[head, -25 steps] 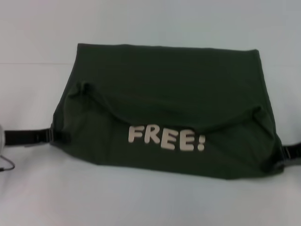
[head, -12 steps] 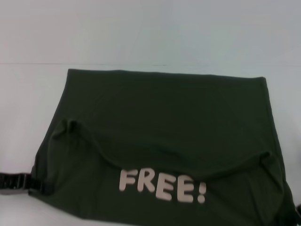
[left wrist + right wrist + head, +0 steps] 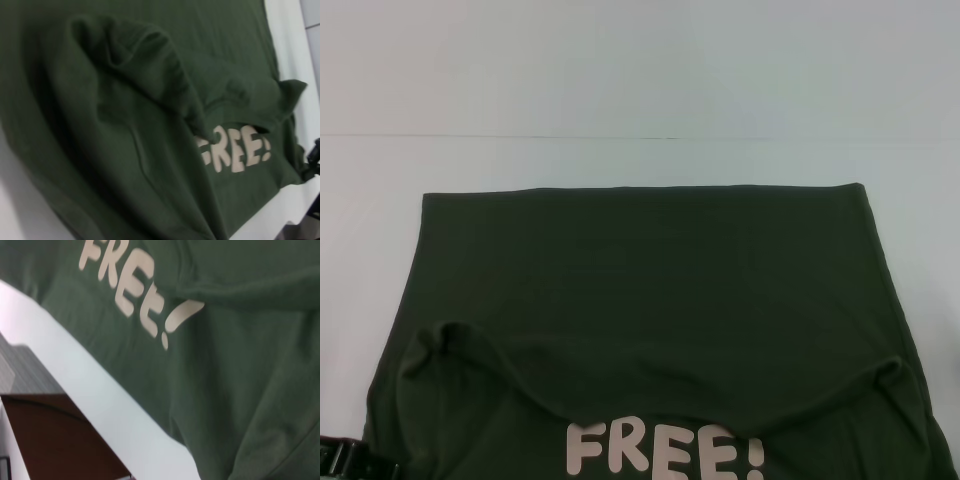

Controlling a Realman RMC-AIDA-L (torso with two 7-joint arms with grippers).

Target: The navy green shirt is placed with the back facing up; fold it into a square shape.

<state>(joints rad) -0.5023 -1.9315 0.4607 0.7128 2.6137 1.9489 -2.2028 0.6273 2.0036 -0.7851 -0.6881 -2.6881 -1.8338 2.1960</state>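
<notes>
The navy green shirt [image 3: 650, 290] lies on the white table, folded over, with its near part running off the bottom of the head view. The cream "FREE!" lettering [image 3: 660, 455] faces up near the robot and also shows in the left wrist view [image 3: 235, 150] and the right wrist view [image 3: 130, 295]. My left gripper [image 3: 348, 458] is at the shirt's near left corner, shut on the cloth. My right gripper [image 3: 312, 155] shows as a black piece at the shirt's other near corner and is out of the head view.
The white table [image 3: 620, 80] stretches beyond the shirt, with a thin seam line [image 3: 520, 137] across it. The right wrist view shows the table's front edge [image 3: 100, 390] and a brown object on the grey floor [image 3: 60, 440] below it. The shirt reaches close to that edge.
The shirt has slid toward the robot together with both grippers. Its far edge is now lower in the head view, and the lettering has reached the bottom edge.
</notes>
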